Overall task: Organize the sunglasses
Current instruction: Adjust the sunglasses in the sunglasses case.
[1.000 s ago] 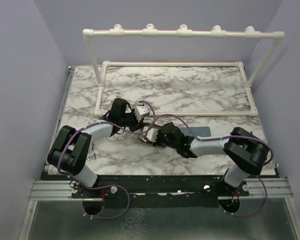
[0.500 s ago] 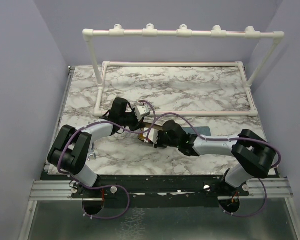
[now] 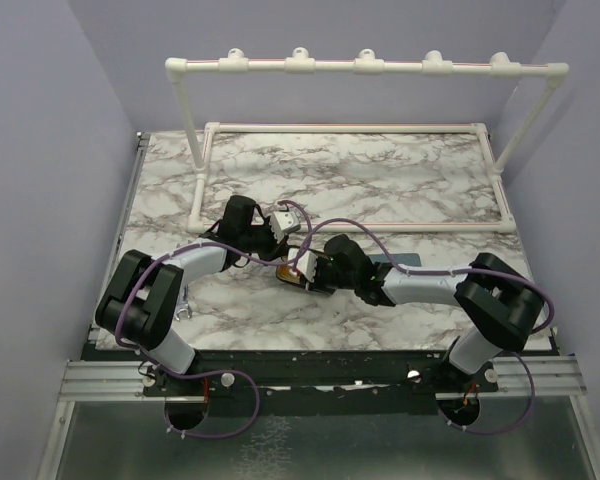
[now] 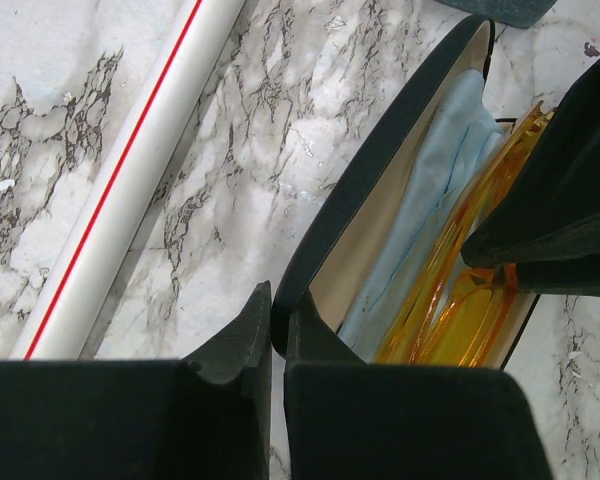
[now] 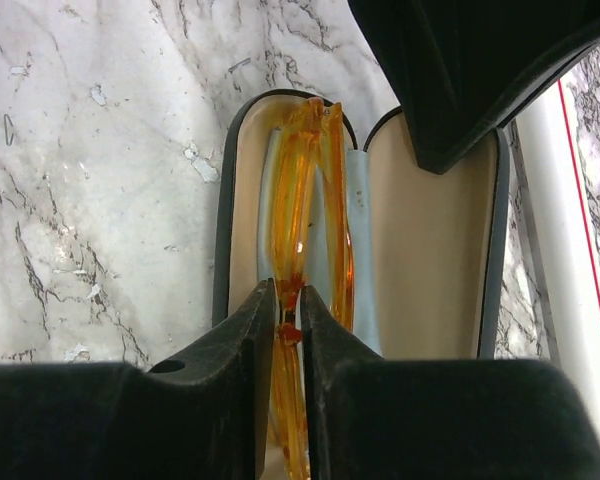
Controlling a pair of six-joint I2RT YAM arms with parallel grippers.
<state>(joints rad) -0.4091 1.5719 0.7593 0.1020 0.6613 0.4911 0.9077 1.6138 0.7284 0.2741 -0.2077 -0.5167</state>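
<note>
The black oval case (image 4: 380, 180) lies open on the marble, lined in beige with a light blue cloth (image 4: 430, 200) inside. My left gripper (image 4: 278, 320) is shut on the rim of its raised lid. The yellow-orange sunglasses (image 5: 305, 200) stand folded in the case's tray, on the cloth. My right gripper (image 5: 288, 315) is shut on their frame. In the top view the left gripper (image 3: 286, 245) and the right gripper (image 3: 308, 270) meet over the case (image 3: 292, 276) at the table's middle. The dark wire-frame sunglasses are out of view.
A corner of the grey-blue case (image 4: 500, 8) lies just beyond the open case, under my right arm. A white pipe frame (image 3: 350, 226) with a red stripe runs across the marble table (image 3: 380, 180) behind the grippers and shows in the left wrist view (image 4: 130, 180).
My right arm has moved slightly back toward me, the yellow-orange sunglasses being already at the open case. My left gripper has kept still on the lid.
</note>
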